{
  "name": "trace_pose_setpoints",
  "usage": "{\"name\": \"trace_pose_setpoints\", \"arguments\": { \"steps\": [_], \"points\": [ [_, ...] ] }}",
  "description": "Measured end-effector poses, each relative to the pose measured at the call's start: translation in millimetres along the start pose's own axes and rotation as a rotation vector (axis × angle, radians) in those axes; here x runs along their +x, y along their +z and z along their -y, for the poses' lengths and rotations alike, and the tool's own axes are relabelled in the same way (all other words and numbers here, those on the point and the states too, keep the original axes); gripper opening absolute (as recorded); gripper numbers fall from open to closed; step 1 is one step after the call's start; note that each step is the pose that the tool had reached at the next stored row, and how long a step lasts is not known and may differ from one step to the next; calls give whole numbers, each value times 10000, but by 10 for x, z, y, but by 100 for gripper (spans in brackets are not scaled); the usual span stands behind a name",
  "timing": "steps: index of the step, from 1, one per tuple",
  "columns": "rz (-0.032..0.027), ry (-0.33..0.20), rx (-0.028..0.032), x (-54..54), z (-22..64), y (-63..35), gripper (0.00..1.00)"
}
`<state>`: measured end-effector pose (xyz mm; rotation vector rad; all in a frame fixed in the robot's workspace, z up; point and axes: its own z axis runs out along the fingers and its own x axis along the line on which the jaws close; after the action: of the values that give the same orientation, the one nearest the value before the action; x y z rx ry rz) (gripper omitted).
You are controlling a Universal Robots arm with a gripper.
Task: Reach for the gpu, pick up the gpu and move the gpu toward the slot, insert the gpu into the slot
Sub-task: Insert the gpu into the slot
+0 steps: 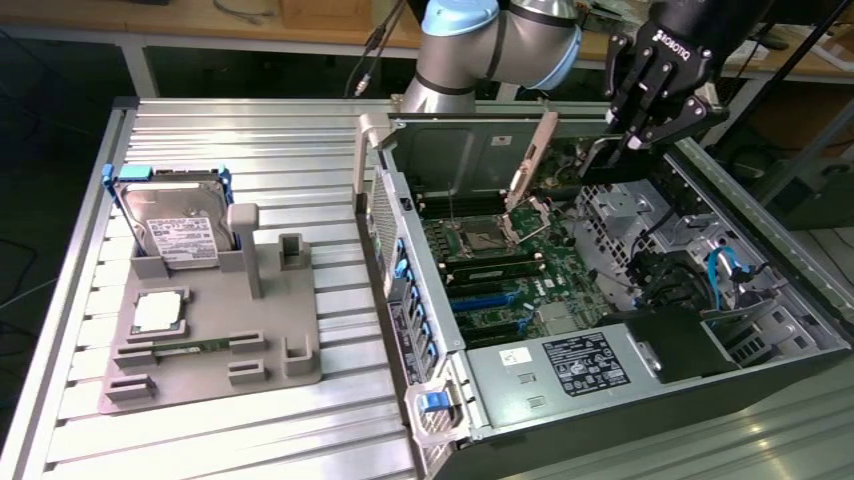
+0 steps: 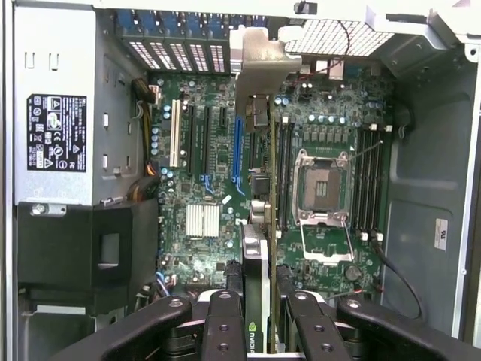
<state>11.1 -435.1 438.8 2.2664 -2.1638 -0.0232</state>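
My gripper (image 2: 259,301) is shut on the gpu (image 2: 255,252), a slim green card seen edge-on between the black fingers (image 2: 224,316). Its silver end bracket (image 2: 259,64) points toward the case's rear openings. In the exterior view the gripper (image 1: 617,150) hangs over the open computer case, and the gpu's bracket (image 1: 534,160) stands tilted above the motherboard. The card hovers above the board. Its edge runs alongside the long blue slot (image 2: 238,154), slightly toward the processor socket (image 2: 323,188). In the exterior view the blue slot (image 1: 481,295) lies lower on the board.
The power supply (image 1: 574,360) and a black shroud (image 2: 90,248) fill one end of the case. Case walls (image 1: 387,210) ring the board. Outside, toward the exterior view's left, a grey fixture (image 1: 254,360) holds a hard drive (image 1: 174,225) and a memory stick (image 1: 200,347).
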Motion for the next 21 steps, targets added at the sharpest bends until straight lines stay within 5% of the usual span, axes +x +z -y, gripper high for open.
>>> {"name": "trace_pose_setpoints", "arguments": {
  "steps": [11,21],
  "points": [
    [3,145,1,11,-154,258,27],
    [3,231,1,69,-202,456,27]
  ]
}}
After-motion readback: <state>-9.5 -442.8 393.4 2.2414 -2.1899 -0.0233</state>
